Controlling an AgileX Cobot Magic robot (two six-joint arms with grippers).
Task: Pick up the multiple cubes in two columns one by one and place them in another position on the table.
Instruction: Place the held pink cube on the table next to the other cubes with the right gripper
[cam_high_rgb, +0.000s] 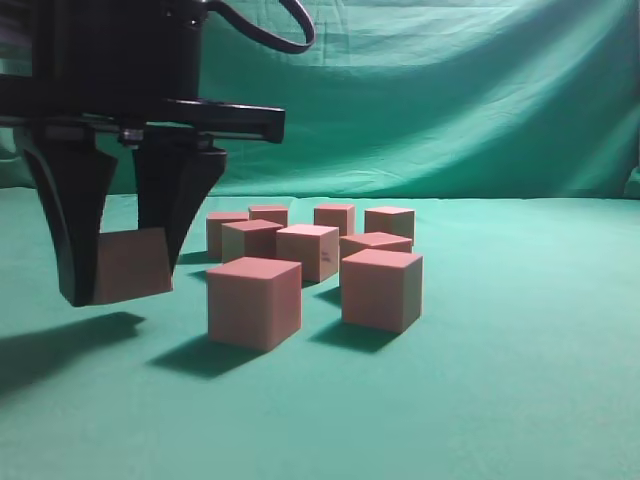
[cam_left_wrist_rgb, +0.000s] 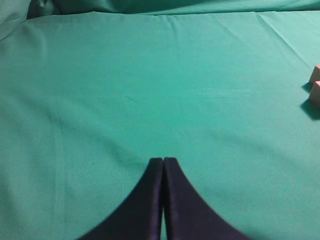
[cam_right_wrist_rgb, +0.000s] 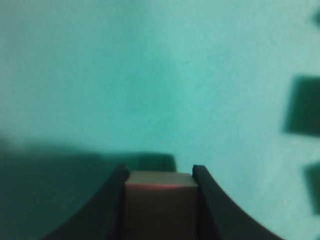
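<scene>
Above table (cam_high_rgb: 520, 380): right claw (cam_high_rgb: 128, 262) grips cube (cam_high_rgb: 130, 265); left claw (cam_left_wrist_rgb: 163, 161) closed, empty.

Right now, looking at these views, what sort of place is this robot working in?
Probably a staged lab or data-collection tabletop, not a home or workshop. A green cloth covers the table, a wrinkled green backdrop hangs behind, and identical plain cubes sit in a loose cluster, one held cube in the right gripper.

Dim, green-tinted light from above right, small reddish-pink matte cubes (cam_high_rgb: 318, 262) casting soft shadows leftward on creased green cloth table (cam_high_rgb: 520, 380), right wrist view blurred, exterior view grainy
</scene>
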